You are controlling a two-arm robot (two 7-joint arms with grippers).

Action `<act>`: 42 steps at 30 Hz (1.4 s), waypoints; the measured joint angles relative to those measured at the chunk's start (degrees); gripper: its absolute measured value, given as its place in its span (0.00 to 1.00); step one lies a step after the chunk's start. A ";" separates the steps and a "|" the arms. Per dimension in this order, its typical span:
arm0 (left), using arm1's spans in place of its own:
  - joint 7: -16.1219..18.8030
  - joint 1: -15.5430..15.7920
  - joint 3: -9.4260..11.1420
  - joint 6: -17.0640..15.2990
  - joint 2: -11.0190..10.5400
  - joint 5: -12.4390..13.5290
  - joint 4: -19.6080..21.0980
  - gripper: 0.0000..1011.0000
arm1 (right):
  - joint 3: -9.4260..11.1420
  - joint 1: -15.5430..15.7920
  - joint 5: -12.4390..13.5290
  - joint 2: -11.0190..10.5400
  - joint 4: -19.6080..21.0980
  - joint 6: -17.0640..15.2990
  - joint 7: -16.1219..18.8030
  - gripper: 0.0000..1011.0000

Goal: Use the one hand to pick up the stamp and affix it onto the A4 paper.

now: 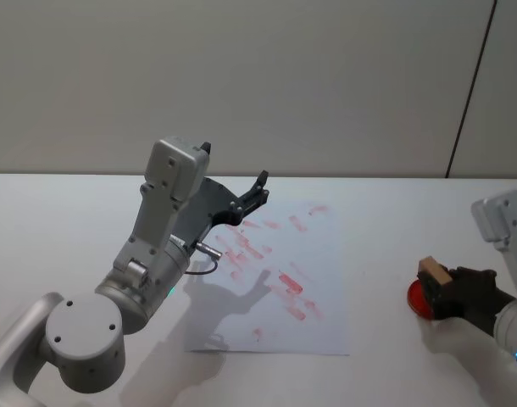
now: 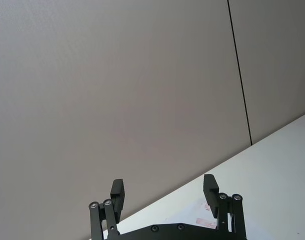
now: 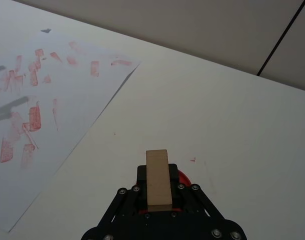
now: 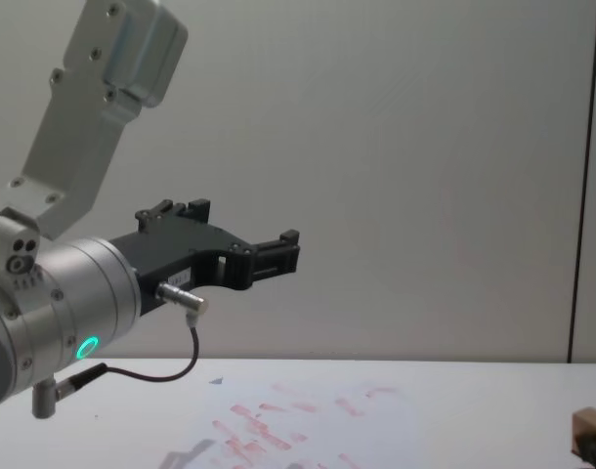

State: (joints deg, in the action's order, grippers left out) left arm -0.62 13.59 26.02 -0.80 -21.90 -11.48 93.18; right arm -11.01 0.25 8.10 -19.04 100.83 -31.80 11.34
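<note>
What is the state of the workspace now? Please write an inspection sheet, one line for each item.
Surface: white table, a few small red marks near the pad.
Stamp: wooden stamp held in the right claw, over the red ink pad, to the right of the paper.
Paper: A4 paper lies flat, with many red stamp marks.
Clutter: nothing seen.
Grippers: right claw shut on the stamp; left claw open, raised above the paper's left part, holding nothing.
Cables: black cable loops under the left wrist, off the table.
Surroundings: plain grey wall with one dark vertical seam.
</note>
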 joint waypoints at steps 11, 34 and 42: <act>-0.01 0.00 0.00 0.00 0.00 0.00 0.00 0.99 | -0.59 -0.79 -1.04 0.91 -3.51 0.54 0.26 0.22; -0.01 0.00 0.00 0.00 0.00 0.00 0.00 0.99 | -1.22 -2.01 -2.30 1.97 -6.87 1.69 0.67 0.69; -0.01 0.00 0.00 0.00 0.00 0.00 0.00 0.99 | -1.30 -2.09 -2.38 2.07 -7.20 1.71 0.74 0.93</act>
State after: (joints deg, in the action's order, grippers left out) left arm -0.63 13.59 26.02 -0.80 -21.89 -11.48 93.18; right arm -12.31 -1.84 5.72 -16.98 93.63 -30.09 12.09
